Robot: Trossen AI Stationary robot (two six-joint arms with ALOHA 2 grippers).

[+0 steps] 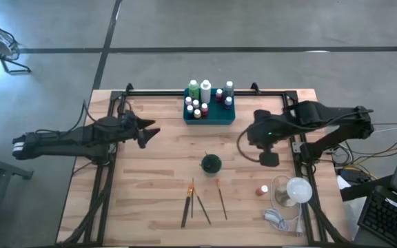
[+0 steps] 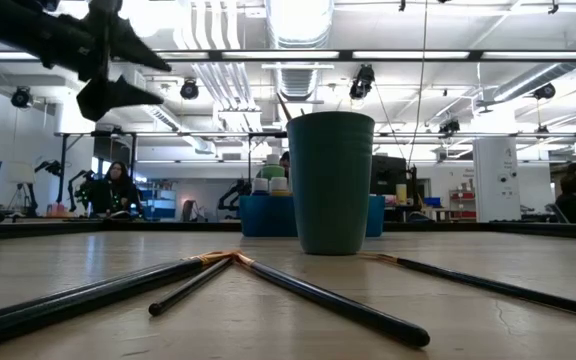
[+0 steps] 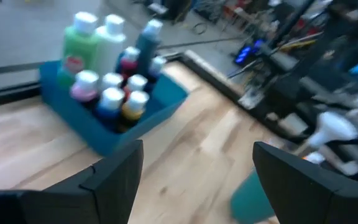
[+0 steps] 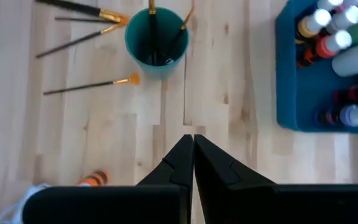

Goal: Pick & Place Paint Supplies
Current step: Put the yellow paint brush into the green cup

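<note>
A teal tray [image 1: 209, 116] at the table's far middle holds several white-capped paint bottles [image 1: 197, 103], also seen in the left wrist view [image 3: 110, 68]. The dark green cup [image 1: 211, 164] stands upright at mid-table with two brush handles [image 4: 152, 25] sticking out of it. Four paintbrushes [image 1: 202, 203] lie flat near the front edge. A small orange bottle [image 1: 262, 190] lies on the wood to the right. My left gripper [image 1: 150, 134] hovers open, left of the tray. My right gripper [image 4: 192, 149] is shut on nothing, high above the wood right of the cup [image 4: 157, 37].
A clear round object with a white part [image 1: 291, 191] and a white cord [image 1: 278, 219] lie at the front right corner. Black frame rails [image 1: 105, 186] run along the table's left and right sides. Bare wood lies between the cup and the tray.
</note>
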